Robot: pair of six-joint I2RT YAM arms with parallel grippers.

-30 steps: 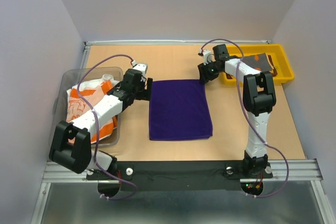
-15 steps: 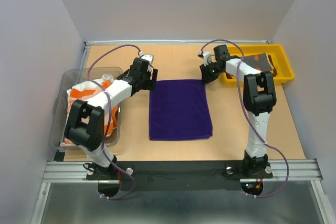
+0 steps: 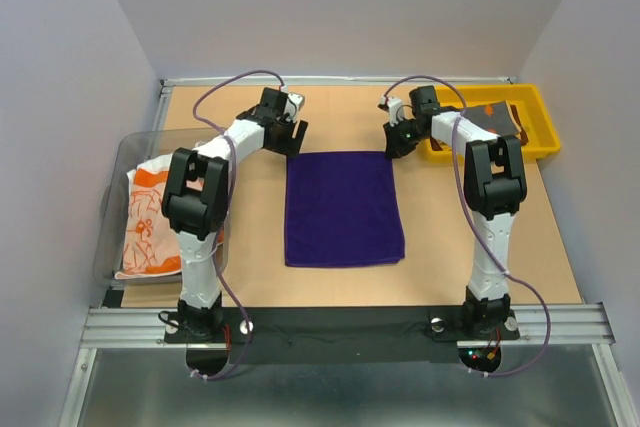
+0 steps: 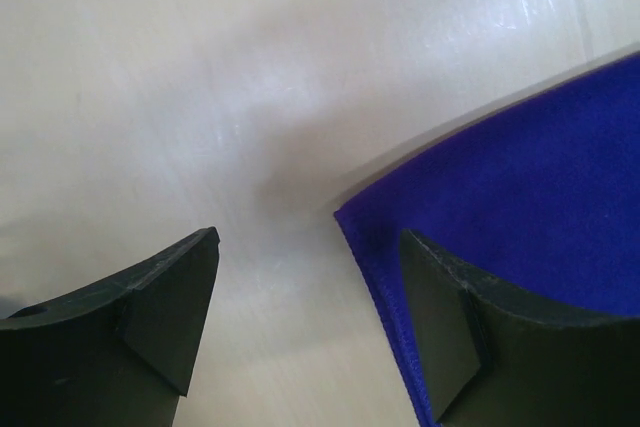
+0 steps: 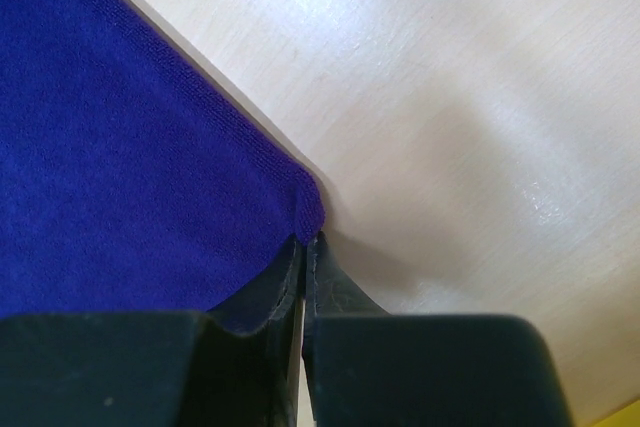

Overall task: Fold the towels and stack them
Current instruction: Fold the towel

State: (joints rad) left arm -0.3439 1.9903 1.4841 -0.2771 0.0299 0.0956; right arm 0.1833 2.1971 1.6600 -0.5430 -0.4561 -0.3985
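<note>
the right gripper (image 5: 303,277) is pinching the far right corner of the purple towel (image 3: 343,209), while the left gripper (image 4: 310,317) is hanging spread wide over the far left corner, one finger over the cloth and one over bare table (image 3: 340,112), not gripping yet. the towel is lying flat mid-table, seemingly awaiting a fold; a patterned towel (image 3: 150,222) is waiting in the clear bin (image 3: 112,209) and darker cloth in the yellow tray (image 3: 535,132), so most work is remaining. both arms are reaching forward and angling inward.
</note>
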